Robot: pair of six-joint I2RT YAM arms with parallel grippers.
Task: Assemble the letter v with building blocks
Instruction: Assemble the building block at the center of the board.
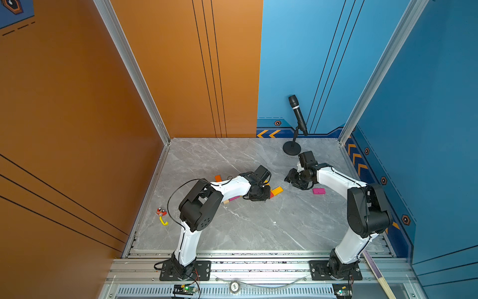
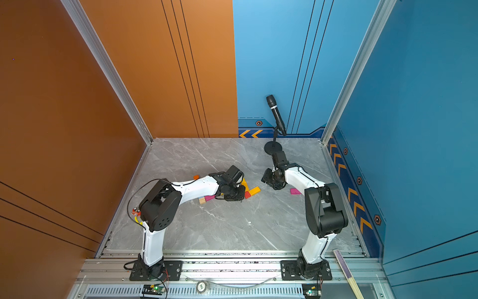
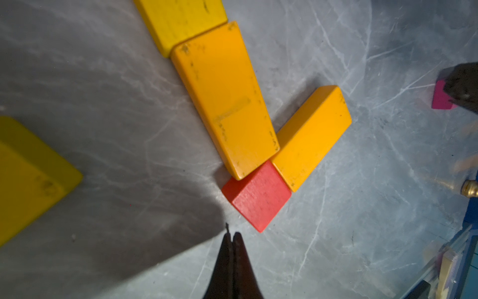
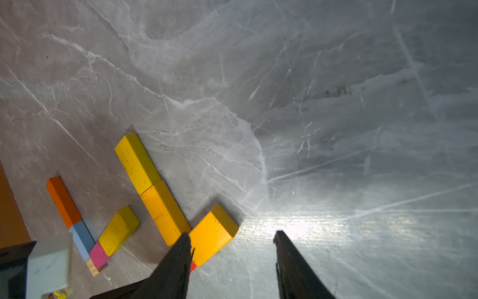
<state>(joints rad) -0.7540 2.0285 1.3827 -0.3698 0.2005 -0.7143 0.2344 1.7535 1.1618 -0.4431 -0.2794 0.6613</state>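
Observation:
In the left wrist view a yellow block [image 3: 181, 20] and a long amber block [image 3: 225, 98] lie end to end as one slanted arm. A shorter amber block [image 3: 313, 134] slants the other way, and a red cube [image 3: 258, 196] sits where the arms meet. My left gripper [image 3: 232, 235] is shut and empty, its tip just short of the cube's corner. My right gripper [image 4: 232, 233] hangs open and empty beside the shorter amber block [image 4: 212, 233]. Orange [image 4: 63, 202], light blue [image 4: 82, 239], pink [image 4: 99, 255] and yellow [image 4: 119, 230] blocks lie further left. A loose pink block [image 1: 318, 191] lies under the right arm.
A microphone on a round-based stand [image 1: 297, 116] stands at the back right of the marble table [image 1: 245, 227]. A small red part with a yellow cable [image 1: 161, 213] lies by the left wall. A brass knob [image 3: 470, 189] shows near the table's edge.

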